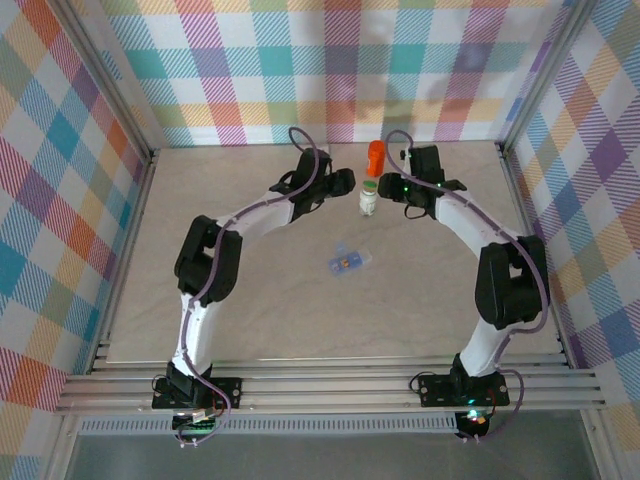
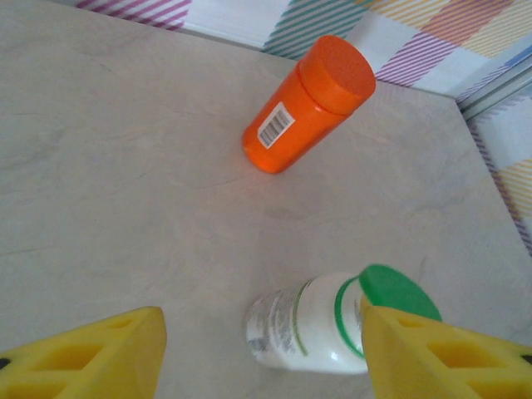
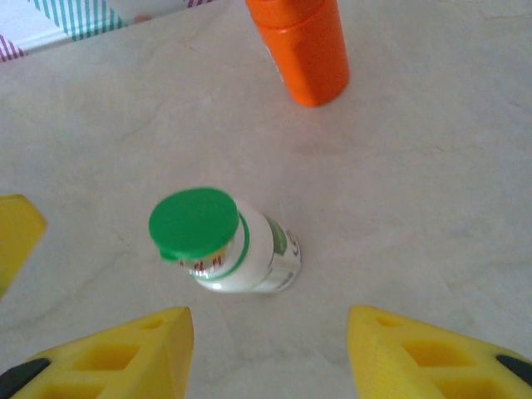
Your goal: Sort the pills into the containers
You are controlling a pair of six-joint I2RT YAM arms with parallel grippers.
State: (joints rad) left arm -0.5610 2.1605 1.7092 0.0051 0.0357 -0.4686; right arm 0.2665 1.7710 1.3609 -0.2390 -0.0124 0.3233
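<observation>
Seeing left tool (image 1: 347, 182) and right tool (image 1: 392, 187) both spread, flanking upright green-cap bottle (image 1: 369, 197) near worktop (image 1: 250, 290) far edge; orange bottle (image 1: 376, 155) just behind. Risk: clashing tools or off-centre pinch, tipping it into orange bottle.

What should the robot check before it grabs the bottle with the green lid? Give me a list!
1. The green-capped bottle stands upright: ok.
2. The left fingers are open: ok, spread wide.
3. The right fingers are open: ok, about half open.
4. The orange bottle stands apart from the green-capped one: ok.
5. The green cap is off, ready for pills: not ok, it sits on the bottle.
6. There are pills inside the blue box: cannot tell, too small to see.
</observation>
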